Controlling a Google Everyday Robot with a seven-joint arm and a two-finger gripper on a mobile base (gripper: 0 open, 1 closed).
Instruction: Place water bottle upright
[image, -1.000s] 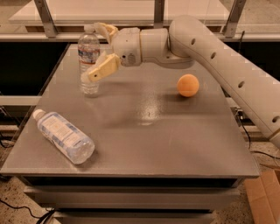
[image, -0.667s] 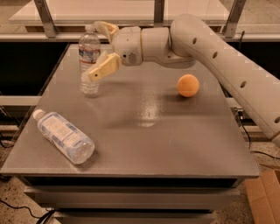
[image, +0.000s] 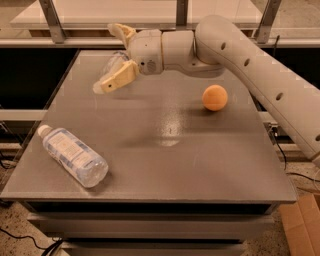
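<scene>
The water bottle (image: 114, 63), a slim clear plastic bottle, shows only as a pale, see-through smear near the far left part of the counter (image: 180, 155), a flat grey square top. It leans, its upper end towards the back and its lower end towards the left edge; its cap and label cannot be made out, nor whether its base touches the counter.

The gripper (image: 107, 57), off-white with tan pads, is over that same far left area at the end of a thick, pale grey arm (image: 250, 60) that comes in from the right. Its jaws are spread wide, one finger up at the back and the other lower and nearer the front, with the water bottle in the gap between them. Whether either pad touches it cannot be told.

Another clear bottle with a pale blue-white label (image: 74, 156) lies on its side near the front left corner, white cap pointing to the left edge. A round orange ball (image: 214, 97) rests right of centre, well apart from both bottles.
</scene>
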